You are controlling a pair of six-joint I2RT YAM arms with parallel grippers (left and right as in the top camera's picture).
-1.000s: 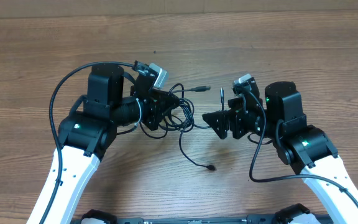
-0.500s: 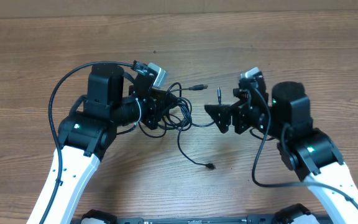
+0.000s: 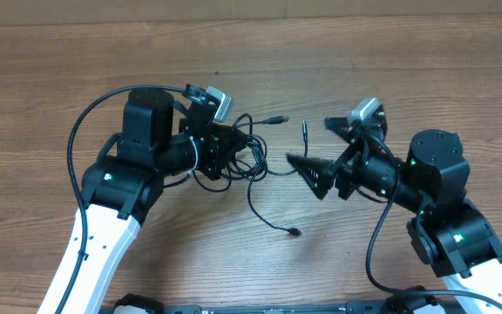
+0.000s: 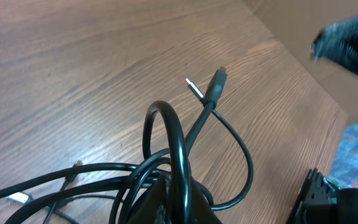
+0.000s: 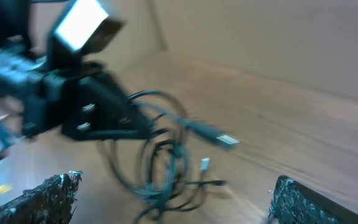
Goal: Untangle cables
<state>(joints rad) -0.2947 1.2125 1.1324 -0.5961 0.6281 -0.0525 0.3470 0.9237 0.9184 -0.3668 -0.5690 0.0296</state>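
The cables (image 3: 238,157) hang above the table (image 3: 364,61) as a black tangle at the left gripper (image 3: 234,148), whose jaws are clamped on the bunch. In the left wrist view a loop (image 4: 166,124) rises just above that grip and a plug (image 4: 213,84) sticks out beyond it. One loose end (image 3: 295,232) trails away from the left gripper toward the table's near edge. The right gripper (image 3: 309,140) hangs to the right of the left gripper, apart from the tangle, jaws spread wide. Its fingers (image 5: 42,199) frame the blurred right wrist view
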